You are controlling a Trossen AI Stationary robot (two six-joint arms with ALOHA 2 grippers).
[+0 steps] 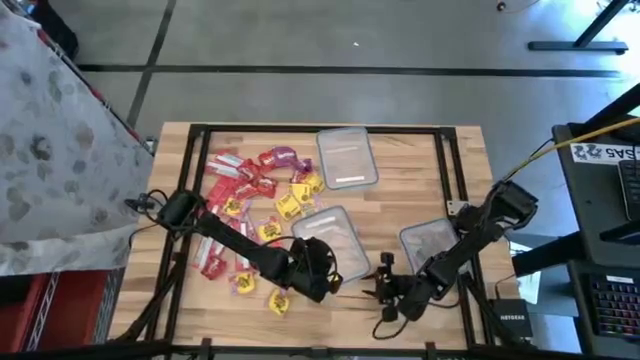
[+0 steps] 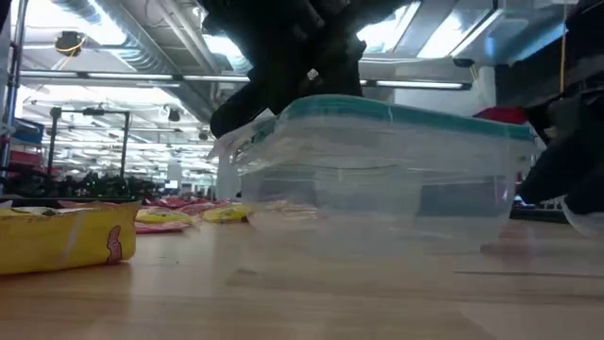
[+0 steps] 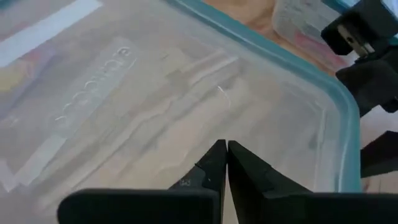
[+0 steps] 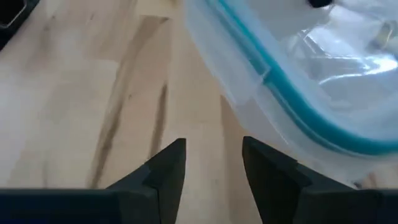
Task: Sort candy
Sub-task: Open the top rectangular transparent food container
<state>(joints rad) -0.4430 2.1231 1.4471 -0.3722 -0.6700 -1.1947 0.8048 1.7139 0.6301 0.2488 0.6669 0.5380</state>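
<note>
Small flat wrapped candy, glossy red, yellow and purple packets pointing every way, lies scattered left of the clear teal-rimmed rectangular plastic tub. Left gripper, fingers pressed together, hovers over that tub; right gripper, fingers apart, holds nothing above the wooden table.

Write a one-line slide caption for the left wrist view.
Left gripper, fingers shut, poised over a clear teal-rimmed tub on the wooden table.
</note>
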